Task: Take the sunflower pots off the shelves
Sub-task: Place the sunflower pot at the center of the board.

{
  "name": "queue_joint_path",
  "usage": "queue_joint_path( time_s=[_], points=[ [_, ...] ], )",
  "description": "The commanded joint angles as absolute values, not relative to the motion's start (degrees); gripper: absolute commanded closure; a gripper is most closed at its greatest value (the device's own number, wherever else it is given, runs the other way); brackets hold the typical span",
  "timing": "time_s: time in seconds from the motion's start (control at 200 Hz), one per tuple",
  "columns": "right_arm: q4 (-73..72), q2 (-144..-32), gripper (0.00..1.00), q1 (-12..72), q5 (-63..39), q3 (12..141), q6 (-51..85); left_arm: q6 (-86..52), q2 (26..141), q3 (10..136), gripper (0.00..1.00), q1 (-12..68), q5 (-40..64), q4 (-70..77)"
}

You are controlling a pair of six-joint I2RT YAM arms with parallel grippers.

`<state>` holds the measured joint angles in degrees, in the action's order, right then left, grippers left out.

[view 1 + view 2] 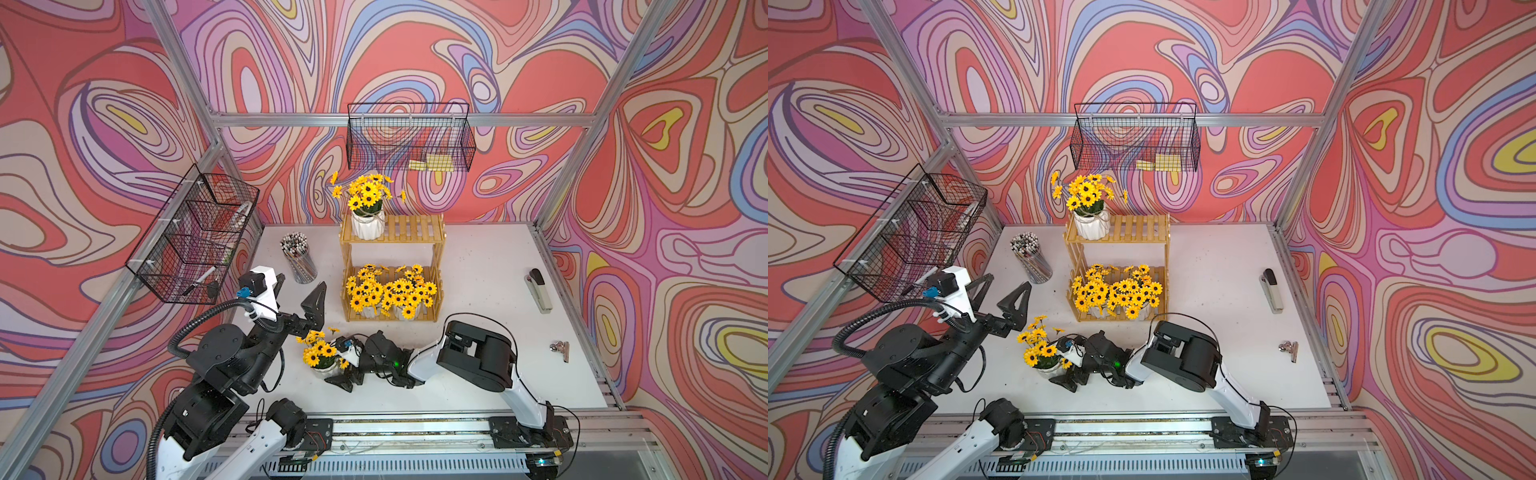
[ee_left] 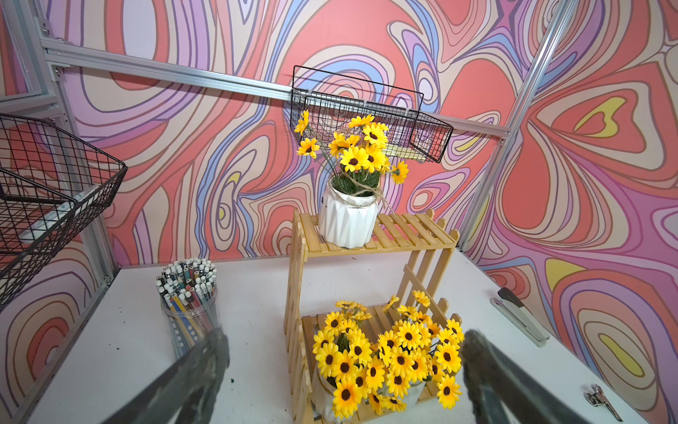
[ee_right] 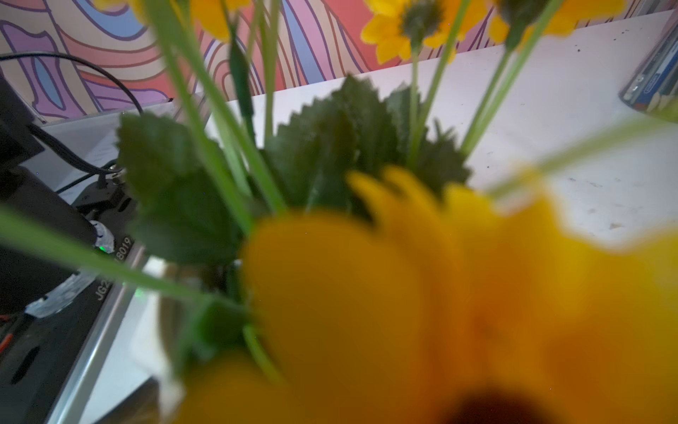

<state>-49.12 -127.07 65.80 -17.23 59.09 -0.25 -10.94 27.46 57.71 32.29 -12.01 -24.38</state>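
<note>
FIRST POT DOWN: One pot [image 1: 1045, 370] stands on the table [image 1: 478, 332] between the jaws of the right gripper [image 1: 334, 368], its blooms crowding the wrist lens. Flowers hide one finger, but those jaws are wide open and have let go of the pot. The left gripper [image 1: 297, 291] hangs empty just beyond, jaws spread wide, with a pencil cup [image 1: 299, 259] just past one finger. Ahead of those jaws, two pots [image 2: 341, 367] sit side by side on the lower tier of the shelves [image 1: 411, 230], their flowers tangled together. Above and past them, the last pot [image 1: 368, 226] occupies one end of the top tier. Three are yet to be lifted off.

The pots look like glazed ceramic (hard, probably slick, liable to chip against a rail), while the flowers are soft and offer no hold. The ribbed body below the twine seems the place to pinch, coming in from the side.

The white table is flat and lightly speckled, with free room around both grippers. A stapler [image 1: 540, 291] and a clip [image 1: 560, 348] lie well off behind the right jaws. Swirl-printed walls [image 1: 415, 62], aluminium framing [image 1: 332, 119] and two wire baskets [image 1: 409, 137] close in the cell.
</note>
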Motion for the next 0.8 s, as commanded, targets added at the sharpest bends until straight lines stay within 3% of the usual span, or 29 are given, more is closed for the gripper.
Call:
queue_joint_path(
  time_s=[0.0,0.556,0.796],
  points=[
    [-49.7,-123.5,0.02,65.6,-18.4,57.5,0.2,-10.9,27.2,57.7,0.00,32.3,-12.5,-23.3],
    [-47.5,-114.2,0.02,64.6,-13.7,49.2,1.3,-9.9,28.7,57.0,0.00,32.3,-13.8,-22.2],
    [-43.2,-105.3,0.02,64.2,-11.6,43.3,2.7,-6.7,30.9,56.0,0.00,32.3,-13.7,-20.3]
  ],
)
